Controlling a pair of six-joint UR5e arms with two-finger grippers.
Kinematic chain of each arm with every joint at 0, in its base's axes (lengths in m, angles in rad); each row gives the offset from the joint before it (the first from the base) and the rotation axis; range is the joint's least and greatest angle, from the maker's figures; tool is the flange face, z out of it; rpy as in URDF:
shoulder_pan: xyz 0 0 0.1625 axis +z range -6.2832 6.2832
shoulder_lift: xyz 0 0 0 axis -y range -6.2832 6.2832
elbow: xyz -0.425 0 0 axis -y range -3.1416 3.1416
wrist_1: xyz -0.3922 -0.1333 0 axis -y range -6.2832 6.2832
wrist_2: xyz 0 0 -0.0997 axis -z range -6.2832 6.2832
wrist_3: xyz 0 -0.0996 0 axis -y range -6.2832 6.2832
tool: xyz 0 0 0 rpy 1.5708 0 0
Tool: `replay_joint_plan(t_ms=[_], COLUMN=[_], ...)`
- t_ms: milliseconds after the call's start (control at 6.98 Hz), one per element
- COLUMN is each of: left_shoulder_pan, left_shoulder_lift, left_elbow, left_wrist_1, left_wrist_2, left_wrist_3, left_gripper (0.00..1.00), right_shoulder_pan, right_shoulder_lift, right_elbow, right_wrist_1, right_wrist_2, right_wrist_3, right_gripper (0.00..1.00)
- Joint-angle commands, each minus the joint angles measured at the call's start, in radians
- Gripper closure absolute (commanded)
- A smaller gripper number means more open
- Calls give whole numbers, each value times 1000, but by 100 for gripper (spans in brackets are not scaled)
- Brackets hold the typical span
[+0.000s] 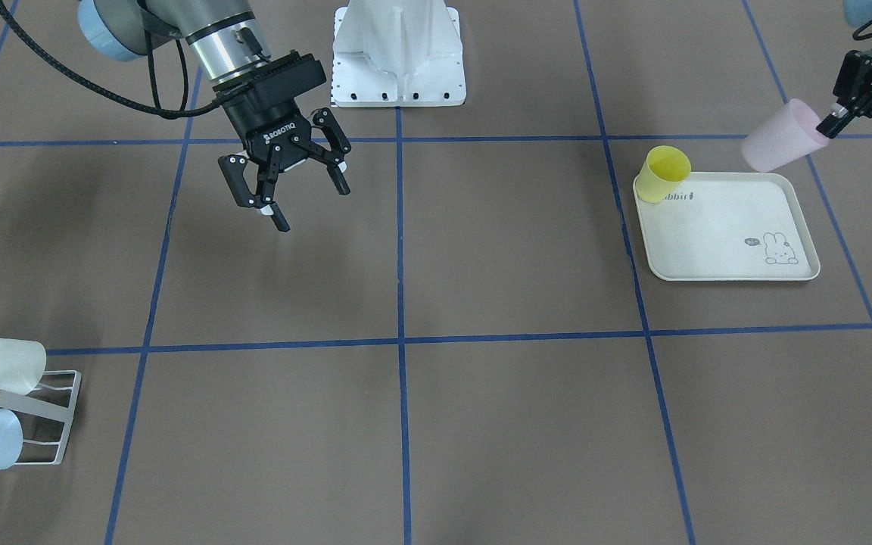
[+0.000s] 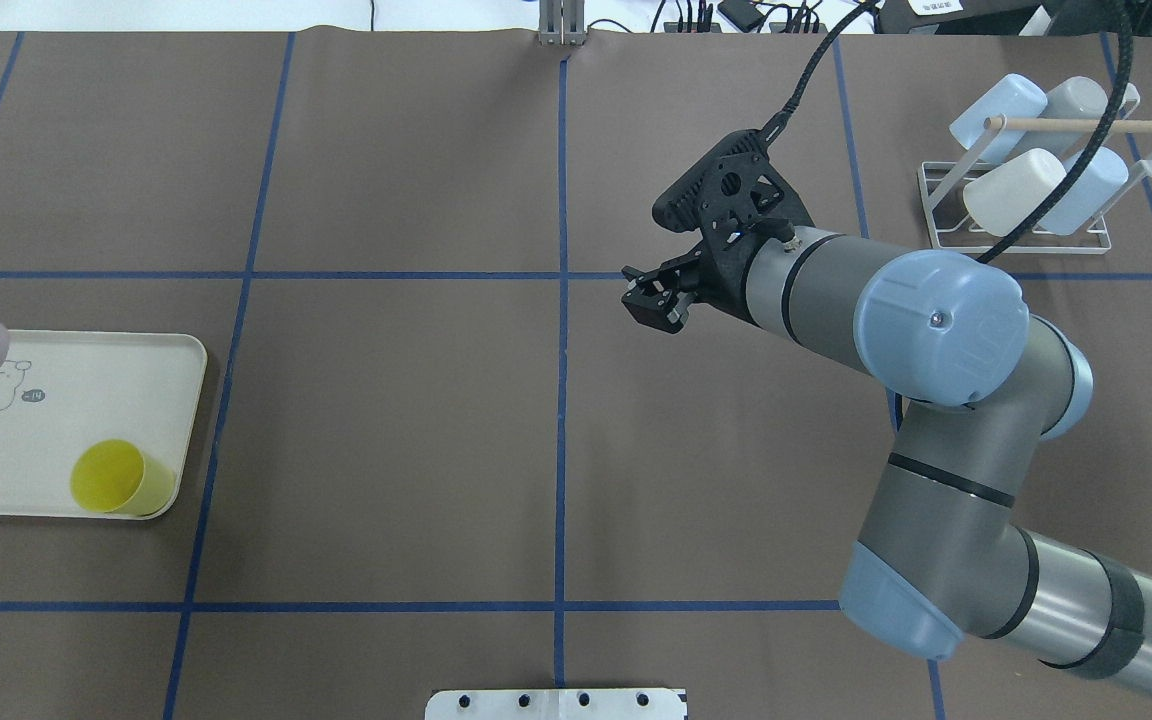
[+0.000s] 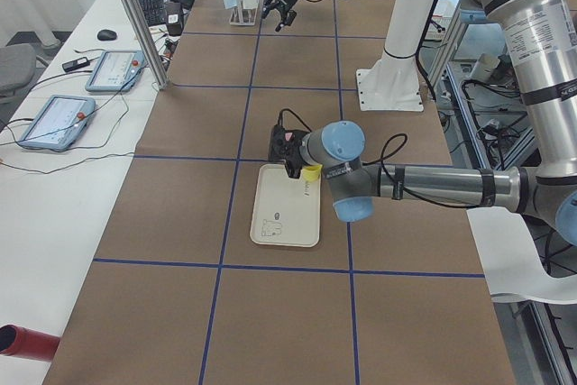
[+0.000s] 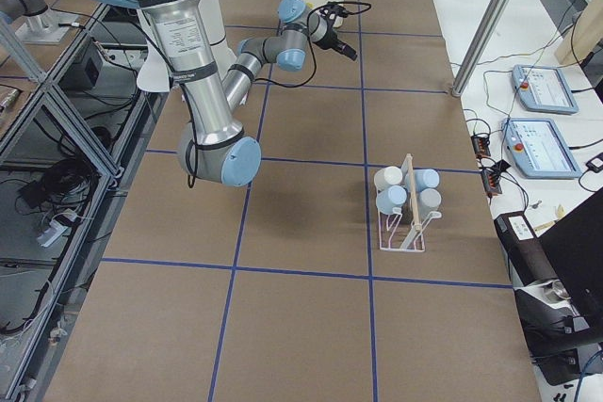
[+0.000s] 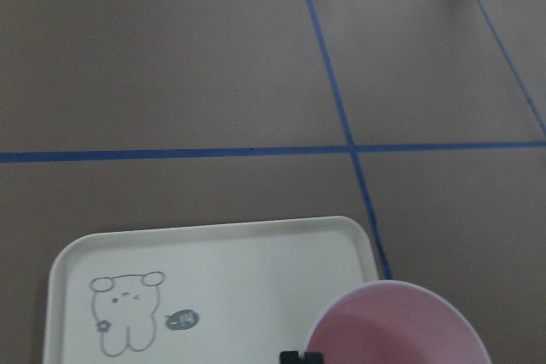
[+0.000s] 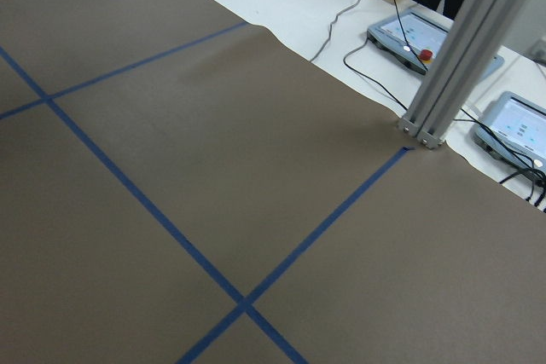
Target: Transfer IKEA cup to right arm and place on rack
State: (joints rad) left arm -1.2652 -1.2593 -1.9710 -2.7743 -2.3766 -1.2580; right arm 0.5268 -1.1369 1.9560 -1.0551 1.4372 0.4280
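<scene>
The IKEA cup, a pale pink one (image 1: 780, 136), hangs tilted above the table beside the tray's corner. My left gripper (image 1: 839, 116) is shut on its rim. In the left wrist view the pink cup (image 5: 397, 326) fills the bottom edge, its mouth toward the camera. My right gripper (image 1: 311, 204) hovers open and empty over the table, far from the cup. The white wire rack (image 2: 1026, 235) with its wooden dowel stands at the table's far right and carries several white and pale blue cups. The same rack (image 1: 50, 424) shows in the front-facing view.
A cream rabbit-printed tray (image 1: 724, 235) lies below the held cup, with a yellow cup (image 1: 663, 172) standing in its corner. The white robot base (image 1: 398, 57) sits at the table's robot side. Blue tape lines cross the brown table.
</scene>
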Motion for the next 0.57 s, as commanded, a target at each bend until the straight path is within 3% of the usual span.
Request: replay_joint_plan(t_ms=[0,286,430], left_shoulder_pan=[7,96,149], left_shoulder_lift=[-206,-375,-434], left_elbow=[-78,-86,-86], left_wrist_1=[85,85,87], left_wrist_2=[-81,-81,-78], left_wrist_3=[-435,-809,-902], left_gripper=[100,100,100], right_shoulder_pan=[-30,-51,-56], right_shoulder_lift=[6,55,86], right_elbow=[-11,-12,-14], right_wrist_1=[55,53,53], right_wrist_2=[-9,-17,-17], right_wrist_3=[-84,-106,-107], right_gripper=[0,0,0])
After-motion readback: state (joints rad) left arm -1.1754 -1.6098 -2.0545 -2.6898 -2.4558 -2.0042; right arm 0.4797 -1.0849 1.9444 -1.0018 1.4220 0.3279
